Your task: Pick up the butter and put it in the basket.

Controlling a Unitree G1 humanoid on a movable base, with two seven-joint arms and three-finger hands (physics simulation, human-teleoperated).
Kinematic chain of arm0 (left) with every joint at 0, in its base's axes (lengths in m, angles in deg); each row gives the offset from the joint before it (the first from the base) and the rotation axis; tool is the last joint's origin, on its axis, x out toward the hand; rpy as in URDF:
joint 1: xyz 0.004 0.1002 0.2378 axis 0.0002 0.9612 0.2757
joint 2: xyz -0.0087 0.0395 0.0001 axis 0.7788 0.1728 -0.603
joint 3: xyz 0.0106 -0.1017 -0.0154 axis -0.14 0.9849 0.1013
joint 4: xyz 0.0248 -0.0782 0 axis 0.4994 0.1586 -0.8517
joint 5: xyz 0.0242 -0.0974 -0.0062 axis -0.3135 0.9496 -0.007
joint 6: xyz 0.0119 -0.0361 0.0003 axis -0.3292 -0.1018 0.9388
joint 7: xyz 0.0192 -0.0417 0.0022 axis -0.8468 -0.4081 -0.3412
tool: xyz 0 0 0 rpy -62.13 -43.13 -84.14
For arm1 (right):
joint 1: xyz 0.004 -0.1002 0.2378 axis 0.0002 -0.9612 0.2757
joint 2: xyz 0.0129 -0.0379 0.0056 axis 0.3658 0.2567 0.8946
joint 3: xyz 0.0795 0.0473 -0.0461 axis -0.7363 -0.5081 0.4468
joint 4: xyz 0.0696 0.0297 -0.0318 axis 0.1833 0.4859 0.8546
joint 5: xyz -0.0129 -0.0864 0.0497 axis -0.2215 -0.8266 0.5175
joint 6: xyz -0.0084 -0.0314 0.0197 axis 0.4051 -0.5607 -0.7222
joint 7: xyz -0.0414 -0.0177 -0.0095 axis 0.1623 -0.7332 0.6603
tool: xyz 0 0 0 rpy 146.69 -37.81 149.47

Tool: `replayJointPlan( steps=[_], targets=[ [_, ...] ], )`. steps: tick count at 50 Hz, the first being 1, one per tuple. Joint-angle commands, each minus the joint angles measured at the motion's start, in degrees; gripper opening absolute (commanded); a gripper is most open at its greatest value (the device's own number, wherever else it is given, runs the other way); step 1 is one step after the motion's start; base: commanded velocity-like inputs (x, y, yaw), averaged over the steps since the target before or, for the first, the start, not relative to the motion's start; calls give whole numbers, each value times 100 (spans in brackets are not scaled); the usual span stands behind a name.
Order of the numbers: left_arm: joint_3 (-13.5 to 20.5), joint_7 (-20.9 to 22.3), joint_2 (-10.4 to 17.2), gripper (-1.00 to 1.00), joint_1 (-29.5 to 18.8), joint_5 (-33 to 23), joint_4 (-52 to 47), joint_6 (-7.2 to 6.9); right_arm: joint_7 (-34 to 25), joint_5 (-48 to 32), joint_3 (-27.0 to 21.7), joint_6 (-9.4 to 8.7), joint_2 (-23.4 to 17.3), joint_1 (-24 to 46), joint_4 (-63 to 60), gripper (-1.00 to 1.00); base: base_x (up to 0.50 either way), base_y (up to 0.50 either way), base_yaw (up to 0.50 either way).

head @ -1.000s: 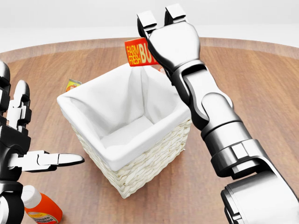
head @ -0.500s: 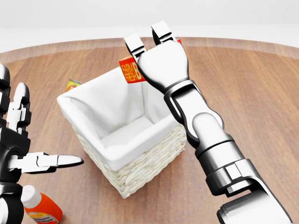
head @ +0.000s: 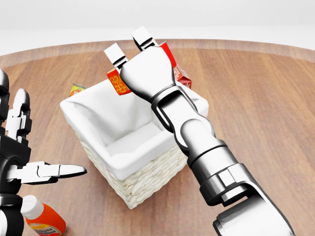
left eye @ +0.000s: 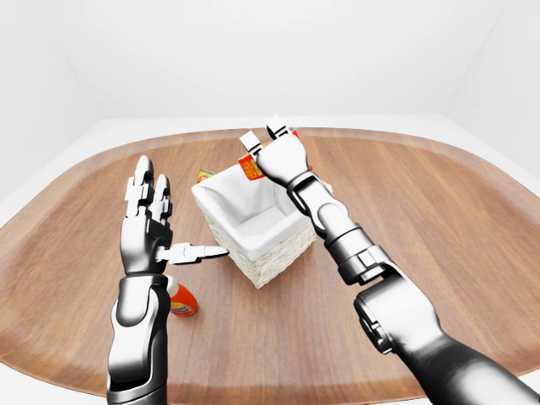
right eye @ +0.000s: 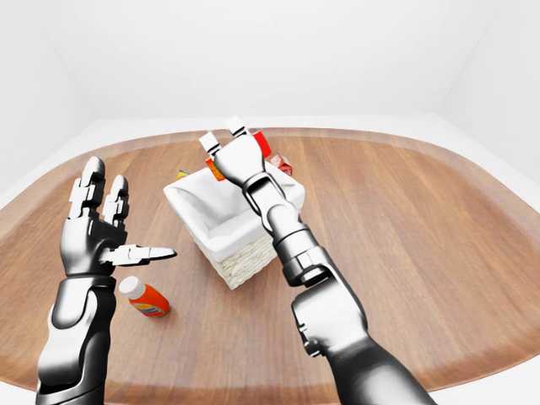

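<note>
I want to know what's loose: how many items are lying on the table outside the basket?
3 seen: an orange bottle lying at lower left, below the left hand, a small yellow packet past the basket's top-left corner, and a red carton behind the basket's back-right edge. The basket or arm may hide more.

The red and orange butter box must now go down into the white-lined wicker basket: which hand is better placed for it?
The right hand. It grips the red and orange butter box above the white-lined wicker basket; the left hand hangs open and empty beside it.
</note>
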Motion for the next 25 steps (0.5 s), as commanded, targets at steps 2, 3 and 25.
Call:
replayJointPlan(
  steps=[2,3,25],
  targets=[
    [17,2,7,100,10,25,2,0,-236,67,-114,0,35,-213,-501,-100,0,0,0],
    [21,1,7,100,11,31,-5,0,-301,102,-121,0,33,-260,-557,-100,0,0,0],
    [-3,13,-19,100,64,6,-27,0,-968,249,14,0,10,-1502,-1816,-100,0,0,0]
  ],
)
